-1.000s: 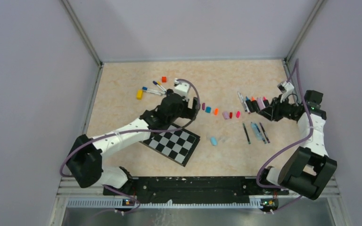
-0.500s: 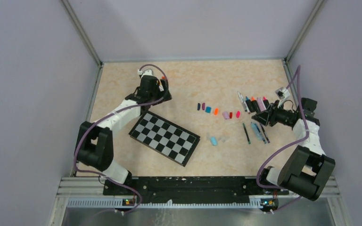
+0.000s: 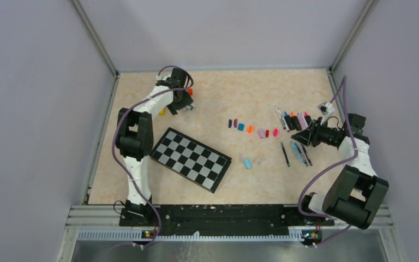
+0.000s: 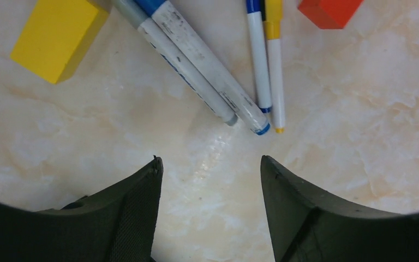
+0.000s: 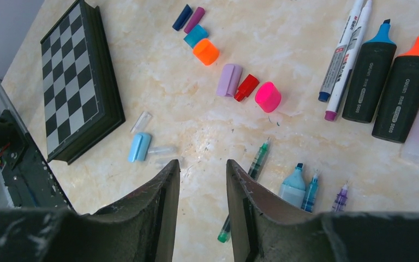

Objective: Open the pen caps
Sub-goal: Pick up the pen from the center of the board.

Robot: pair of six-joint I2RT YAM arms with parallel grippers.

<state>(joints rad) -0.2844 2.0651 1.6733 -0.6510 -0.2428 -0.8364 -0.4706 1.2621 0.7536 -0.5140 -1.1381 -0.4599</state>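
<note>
1. At the far left of the table [image 3: 262, 93]: left gripper [image 4: 210, 164], jaws spread wide, nothing between them.
2. Just off its fingertips: two white markers [image 4: 207, 82] lying side by side, two thin pens [image 4: 267, 65] beside them, a yellow block [image 4: 60, 35] to the left, a red cube [image 4: 330, 10] to the right.
3. At the right side: right gripper [image 5: 203, 164], held above the surface, fingers parted by a narrow gap, pinching nothing.
4. Mid-table, loose in a row: pen caps [image 5: 229, 79] in dark blue, purple, teal, orange, lilac, red and pink, well apart from both grippers.
5. Nearer than the row: a light blue cap [image 5: 139, 147], clear caps just beside it.
6. Right of the row: uncapped highlighters [image 5: 370, 76] and pens.
7. Left of centre: a checkered board [image 3: 191, 159].
</note>
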